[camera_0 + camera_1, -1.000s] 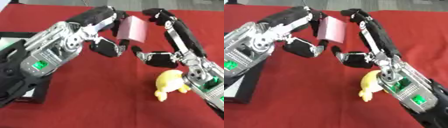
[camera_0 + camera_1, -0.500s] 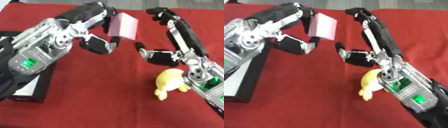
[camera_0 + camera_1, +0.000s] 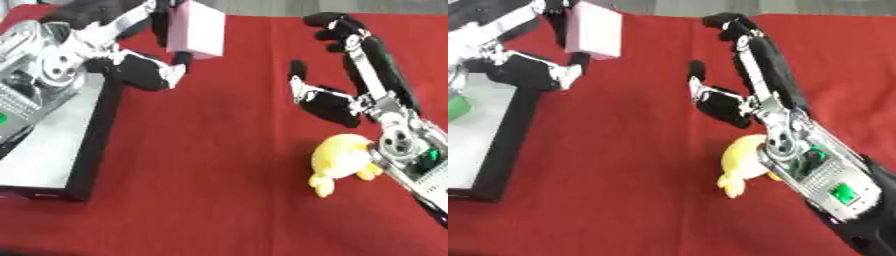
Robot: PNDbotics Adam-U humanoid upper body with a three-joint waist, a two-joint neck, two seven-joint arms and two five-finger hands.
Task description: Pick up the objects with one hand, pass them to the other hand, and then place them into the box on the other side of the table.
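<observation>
Two objects are showing on the red cloth tabletop [image 3: 219, 190]: a pale pink rectangular box-shaped block [image 3: 196, 29] and a soft yellow duck-like toy [image 3: 343, 161]. The left hand [image 3: 144, 75] is holding the pink block up off the cloth near the far left edge, fingers curled round it from behind with the thumb underneath. The block is hanging just beside the far inner corner of the black-walled box with a pale grey floor [image 3: 92, 130], which is sitting along the left edge of the tabletop.

The right hand [image 3: 726, 102] is standing apart from the block, fingers spread and holding nothing, well toward the middle of the tabletop. The yellow toy is lying on the cloth near the right edge, partly under the right forearm.

Judgement on progress: with the block in the left hand and the right hand empty, the hand-over of this item looks done. Left to do: carrying the block over the box's rim and letting it go inside. The yellow toy is not yet picked up, so it appears a full pick, pass and place is outstanding. A green shape is showing at the left edge in the right eye view; whether it is inside the box cannot be told.
</observation>
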